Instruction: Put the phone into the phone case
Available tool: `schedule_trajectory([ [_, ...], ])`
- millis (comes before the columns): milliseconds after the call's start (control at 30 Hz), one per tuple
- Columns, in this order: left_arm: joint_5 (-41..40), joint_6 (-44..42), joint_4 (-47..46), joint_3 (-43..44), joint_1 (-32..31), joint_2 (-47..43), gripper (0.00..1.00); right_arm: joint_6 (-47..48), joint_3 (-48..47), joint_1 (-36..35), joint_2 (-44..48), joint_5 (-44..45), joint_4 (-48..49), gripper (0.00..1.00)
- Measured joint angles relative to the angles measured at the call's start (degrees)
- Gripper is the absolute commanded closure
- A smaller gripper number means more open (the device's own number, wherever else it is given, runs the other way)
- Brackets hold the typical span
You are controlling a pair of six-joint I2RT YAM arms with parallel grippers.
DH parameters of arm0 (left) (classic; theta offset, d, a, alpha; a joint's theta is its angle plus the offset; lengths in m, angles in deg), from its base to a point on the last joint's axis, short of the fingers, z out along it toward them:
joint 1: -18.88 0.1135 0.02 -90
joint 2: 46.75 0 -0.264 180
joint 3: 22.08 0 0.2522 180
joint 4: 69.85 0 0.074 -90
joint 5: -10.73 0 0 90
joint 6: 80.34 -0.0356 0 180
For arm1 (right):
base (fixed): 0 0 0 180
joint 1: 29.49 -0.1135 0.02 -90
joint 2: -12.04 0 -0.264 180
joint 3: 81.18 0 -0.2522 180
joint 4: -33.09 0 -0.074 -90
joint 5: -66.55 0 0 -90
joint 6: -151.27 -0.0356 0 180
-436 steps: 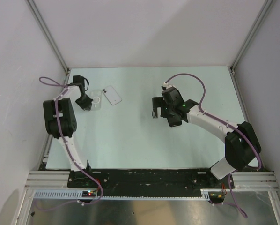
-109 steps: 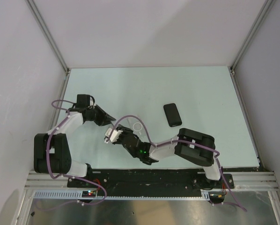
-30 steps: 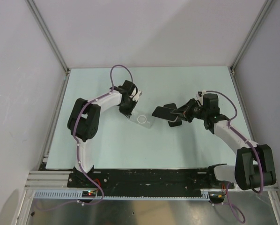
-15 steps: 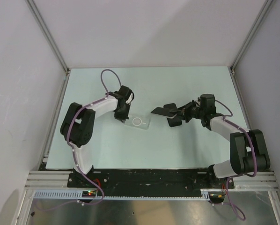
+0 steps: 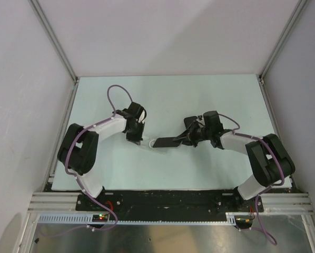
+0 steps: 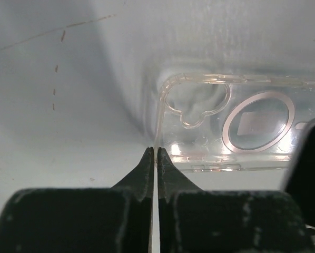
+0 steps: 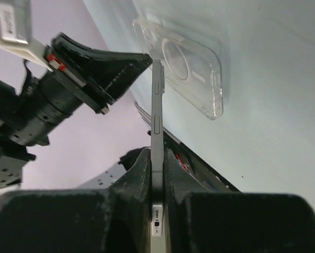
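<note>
The clear phone case (image 6: 236,121) lies flat on the pale table, its ring and camera cut-out facing up. My left gripper (image 6: 155,150) is shut on the case's thin end wall, seen in the top view at the case's left end (image 5: 138,140). The dark phone (image 5: 167,142) is pinched by its end in my right gripper (image 5: 189,138). It reaches left over the case (image 5: 148,143). In the right wrist view the phone (image 7: 157,100) shows edge-on between the shut jaws (image 7: 157,154), its far tip by the case (image 7: 194,79) near the left gripper's fingers (image 7: 112,66).
Both arms meet at the middle of the pale green table (image 5: 226,95). White walls with metal corner posts (image 5: 55,42) close in the back and sides. The black base rail (image 5: 168,200) runs along the near edge.
The right gripper has carried the phone left and lower, from beside the case to over it. The left gripper has shifted slightly toward the near left, and its jaws have closed on the case.
</note>
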Motion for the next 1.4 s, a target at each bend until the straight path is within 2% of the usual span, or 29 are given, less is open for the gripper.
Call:
schedule_trajectory([
  [400, 3.0, 1.0, -1.8, -2.8, -0.7, -0.8, 1.00, 4.6, -4.2, -7.1, -7.0, 0.5, 4.4, 1.00],
  [833, 3.7, 1.0, -2.8, -3.6, -0.9, -0.9, 1.00, 9.9, -7.1, -7.6, -13.4, 1.2, 7.1, 1.00],
  [1400, 4.3, 1.1, -2.7, -3.6, -1.1, -0.9, 1.00, 14.3, -8.3, -8.1, -15.6, 3.1, 9.3, 1.00],
])
